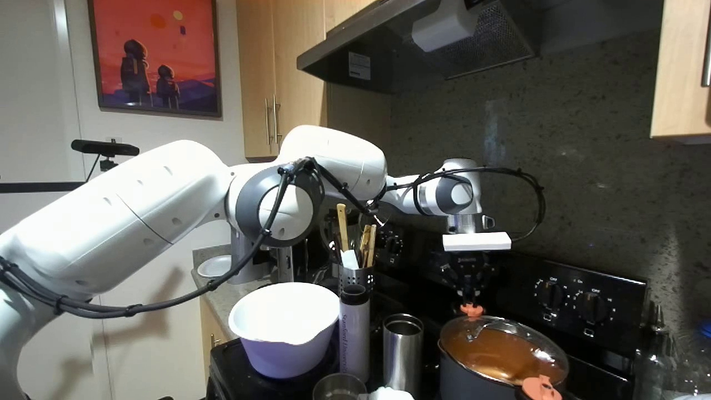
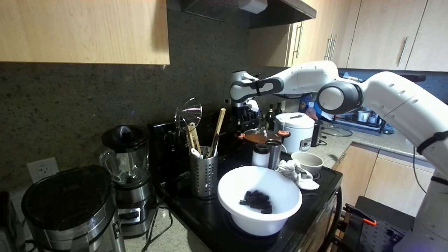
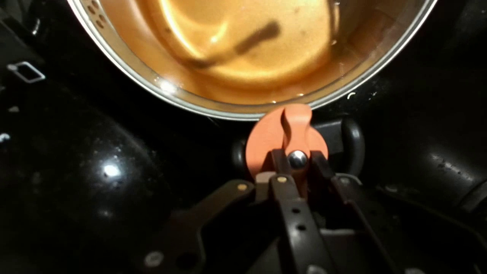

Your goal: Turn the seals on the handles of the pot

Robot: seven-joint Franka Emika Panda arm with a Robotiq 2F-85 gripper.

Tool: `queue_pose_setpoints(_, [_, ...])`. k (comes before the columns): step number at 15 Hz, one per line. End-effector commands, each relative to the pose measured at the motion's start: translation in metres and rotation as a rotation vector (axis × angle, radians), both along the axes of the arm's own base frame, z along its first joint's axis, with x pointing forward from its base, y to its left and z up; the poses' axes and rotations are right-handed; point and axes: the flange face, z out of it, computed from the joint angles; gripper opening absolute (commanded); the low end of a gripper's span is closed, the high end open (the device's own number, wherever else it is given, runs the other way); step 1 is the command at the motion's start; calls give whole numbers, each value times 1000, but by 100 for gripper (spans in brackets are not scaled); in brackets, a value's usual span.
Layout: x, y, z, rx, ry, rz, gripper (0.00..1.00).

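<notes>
The dark grey pot (image 1: 465,375) (image 2: 257,137) (image 3: 228,114) stands on the stove with a glass lid and orange-brown inside. One reddish-pink seal (image 1: 471,310) (image 2: 240,135) (image 3: 264,142) sits on the black handle (image 3: 354,146) by the control panel. The opposite seal (image 1: 540,388) (image 2: 284,133) is on the far-side handle and out of the wrist view. My gripper (image 1: 470,300) (image 2: 239,130) (image 3: 298,158) points down at the first seal. Its fingers straddle the raised ridge by the silver rivet and appear to touch both sides. The ridge points toward the lid.
A steel cup (image 1: 402,355), a white bottle (image 1: 354,333) and a big white bowl (image 1: 283,322) (image 2: 259,224) stand on the stove beside the pot. A utensil holder (image 2: 204,178) stands near the panel. Control knobs (image 1: 550,294) and a backsplash lie behind; a range hood (image 1: 377,50) hangs above.
</notes>
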Motion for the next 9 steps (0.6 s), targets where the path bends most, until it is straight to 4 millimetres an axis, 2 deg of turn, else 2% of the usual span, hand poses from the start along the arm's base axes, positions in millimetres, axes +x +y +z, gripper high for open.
queue_pose_setpoints(1, [4, -3, -4, 48, 8, 110, 5])
queue_pose_setpoints(9, [7, -14, 0, 101, 0, 403, 5])
